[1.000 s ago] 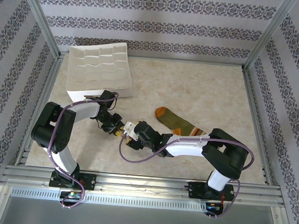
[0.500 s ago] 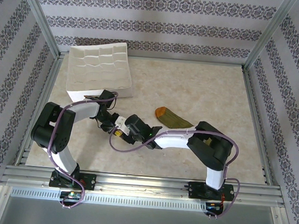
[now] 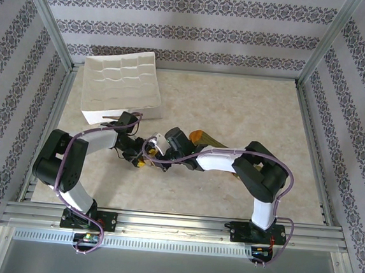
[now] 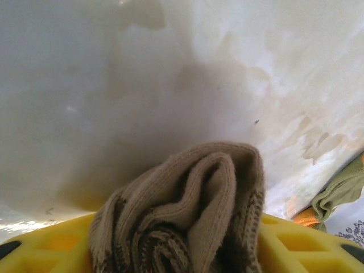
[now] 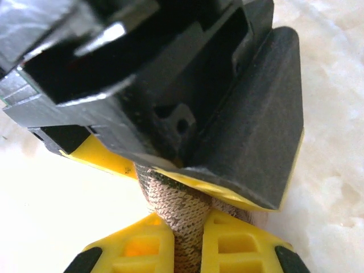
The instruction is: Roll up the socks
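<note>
Right fingers [image 5: 136, 250] pinch the argyle sock [image 5: 185, 219]; left fingers [image 4: 51, 247]: cannot tell.

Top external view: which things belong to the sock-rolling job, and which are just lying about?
Part of the job:
- tan argyle sock, pinched in the right gripper
- olive green sock with an orange toe, partly under the right arm

Lying about:
- white divided tray at the table's far left
</note>
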You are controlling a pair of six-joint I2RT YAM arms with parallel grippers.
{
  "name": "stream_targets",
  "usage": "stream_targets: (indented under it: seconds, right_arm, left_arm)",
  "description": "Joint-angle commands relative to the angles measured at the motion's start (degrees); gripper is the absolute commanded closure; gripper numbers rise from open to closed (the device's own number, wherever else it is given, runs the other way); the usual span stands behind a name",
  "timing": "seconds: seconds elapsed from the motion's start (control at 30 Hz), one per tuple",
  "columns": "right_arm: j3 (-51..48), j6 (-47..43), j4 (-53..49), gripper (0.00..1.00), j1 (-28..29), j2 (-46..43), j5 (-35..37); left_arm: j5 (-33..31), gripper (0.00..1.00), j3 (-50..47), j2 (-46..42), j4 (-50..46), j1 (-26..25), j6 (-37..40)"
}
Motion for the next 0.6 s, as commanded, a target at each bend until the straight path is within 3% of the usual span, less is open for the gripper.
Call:
stream_targets:
  seconds: [0.0,0.27,0.4,0.43,0.47,0.5,0.57]
  right_arm:
    - [-1.26,4.69,-5.41,0.91,-0.93,3.83,-7.92]
    - [1.51,9.95,-6.27,0.92,-4.04,7.81,-17.24]
    - [2.51,10.17,-7.90,0.92,-4.22,8.61,-19.52]
    - [2.44,10.36,-7.90,0.90,-4.22,8.69,-19.61]
    - [2.38,10.27,-7.90,0.88,-4.22,8.65,-19.79]
    - [2.13,9.59,-7.78,0.83,-4.16,8.08,-19.05]
    - [-0.89,8.18,-4.97,0.70,-3.99,4.69,-14.67]
  left_arm:
    - [2.13,0.44,-1.92,1.93,7.39,-0.56,0.88]
    - [0.75,0.59,-3.73,2.57,5.44,-0.67,2.63]
    - [-0.98,0.59,-5.06,0.71,3.36,-0.65,2.96]
    - [-0.91,0.63,-5.44,0.57,3.50,-0.66,2.76]
    - [-0.85,0.74,-5.82,0.64,3.59,-0.72,2.43]
    - [-0.47,0.86,-6.05,0.81,3.59,-0.65,1.91]
    - [0.04,0.98,-6.29,0.73,2.53,-0.71,0.56]
